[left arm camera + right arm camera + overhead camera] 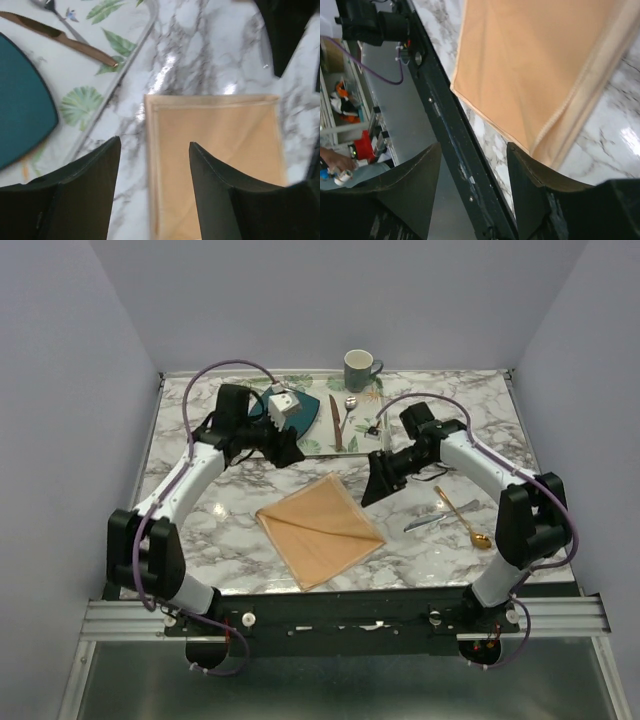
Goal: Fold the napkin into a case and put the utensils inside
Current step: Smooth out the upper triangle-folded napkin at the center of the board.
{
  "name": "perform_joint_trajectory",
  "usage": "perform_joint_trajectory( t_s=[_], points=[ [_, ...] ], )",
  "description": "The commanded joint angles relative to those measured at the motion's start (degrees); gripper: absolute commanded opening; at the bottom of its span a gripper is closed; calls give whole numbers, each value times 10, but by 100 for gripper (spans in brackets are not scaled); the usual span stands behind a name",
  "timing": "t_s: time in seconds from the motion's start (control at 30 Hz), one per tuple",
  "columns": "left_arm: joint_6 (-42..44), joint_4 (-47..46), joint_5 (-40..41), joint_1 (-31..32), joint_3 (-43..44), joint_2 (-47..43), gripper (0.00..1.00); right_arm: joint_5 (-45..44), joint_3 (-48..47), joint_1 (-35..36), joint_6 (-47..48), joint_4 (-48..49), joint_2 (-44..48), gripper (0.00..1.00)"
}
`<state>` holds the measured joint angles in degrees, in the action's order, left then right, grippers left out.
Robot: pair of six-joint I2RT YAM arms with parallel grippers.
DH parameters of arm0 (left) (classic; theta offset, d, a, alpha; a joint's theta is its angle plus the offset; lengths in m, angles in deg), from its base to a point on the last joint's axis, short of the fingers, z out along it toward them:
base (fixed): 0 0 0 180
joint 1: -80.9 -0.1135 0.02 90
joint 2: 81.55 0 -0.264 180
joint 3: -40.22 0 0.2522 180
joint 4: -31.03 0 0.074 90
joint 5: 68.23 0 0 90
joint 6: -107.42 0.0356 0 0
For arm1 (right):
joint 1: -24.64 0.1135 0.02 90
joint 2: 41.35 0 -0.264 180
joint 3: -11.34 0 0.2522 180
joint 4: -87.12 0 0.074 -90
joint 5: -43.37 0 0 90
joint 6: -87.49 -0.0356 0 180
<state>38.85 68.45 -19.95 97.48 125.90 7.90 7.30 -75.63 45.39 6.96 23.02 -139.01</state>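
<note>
The peach-tan napkin (320,530) lies on the marble table, turned like a diamond, with one layer folded over along a crease. In the left wrist view the napkin (215,150) lies flat below my left gripper (155,145), which hangs above its far corner, open and empty. My left gripper (285,450) and right gripper (378,485) hover at the napkin's far side. In the right wrist view the napkin (530,65) shows a doubled hem, and my right gripper (474,147) is open and empty. The gold spoon (462,518) and silver knife (425,522) lie right of the napkin.
A leaf-patterned tray (355,435) at the back holds a teal plate (305,415), a brown-handled knife (336,422) and other cutlery. A green mug (358,370) stands on it, at the back. The black front rail (450,135) borders the table's near edge.
</note>
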Motion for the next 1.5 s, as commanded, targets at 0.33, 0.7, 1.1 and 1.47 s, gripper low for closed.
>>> perform_joint_trajectory(
  t_s=[0.33, 0.7, 1.1, 1.47],
  points=[
    [-504, -288, -145, -17, -395, -148, 76, 63, 79, 162, -131, 224, -56, 82],
    [-516, -368, -144, -20, -386, -37, 74, 64, 57, 158, -125, 231, -127, 81],
    [-497, -368, -144, -68, -383, 47, 72, 106, 91, 104, -122, 231, -167, 80],
    [-499, -369, -135, -98, -376, 107, 70, 92, 125, 46, -68, 184, -187, 79]
  ],
)
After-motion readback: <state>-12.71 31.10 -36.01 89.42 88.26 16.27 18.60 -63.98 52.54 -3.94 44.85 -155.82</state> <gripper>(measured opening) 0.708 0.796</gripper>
